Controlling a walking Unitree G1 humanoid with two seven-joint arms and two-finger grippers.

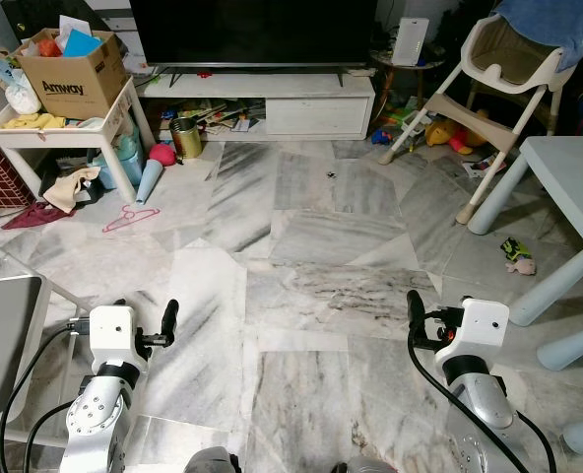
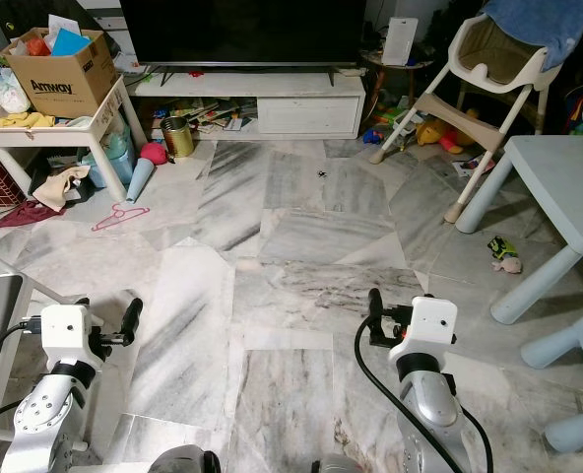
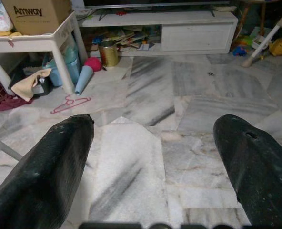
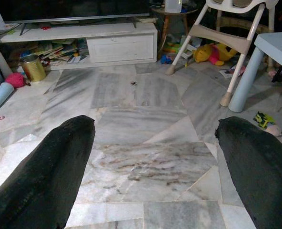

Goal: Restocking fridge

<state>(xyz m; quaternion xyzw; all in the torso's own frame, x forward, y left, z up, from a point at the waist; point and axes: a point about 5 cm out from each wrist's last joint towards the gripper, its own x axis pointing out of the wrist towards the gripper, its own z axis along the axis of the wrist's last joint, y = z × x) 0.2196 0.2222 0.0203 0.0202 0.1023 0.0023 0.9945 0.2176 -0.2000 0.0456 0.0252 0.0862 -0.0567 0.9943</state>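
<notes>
Two hands held low over marble floor (image 1: 301,246), left hand (image 3: 153,157) fingers spread wide, right hand (image 4: 155,157) likewise, holding nothing, open floor ahead up to TV stand (image 1: 272,103), worktop (image 1: 567,177) edging right.

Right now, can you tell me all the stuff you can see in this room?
Cardboard box: one, brown, on the white side table at far left.
Side table: one, white, far left.
TV stand: one, white, against the far wall, books and clutter on its low shelf.
TV: one, black, on the stand.
Tin can: one, gold, on the floor by the stand.
Cone: one, pale blue, lying on the floor beside the side table.
Hanger: one, pink, on the floor.
High chair: one, white and beige, far right.
Kids' table: one, pale blue, right.
Small toy: one, green and pink, on the floor near that table.
Left hand: black fingers, open, held over bare floor.
Right hand: black fingers, open, held over bare floor.
</notes>
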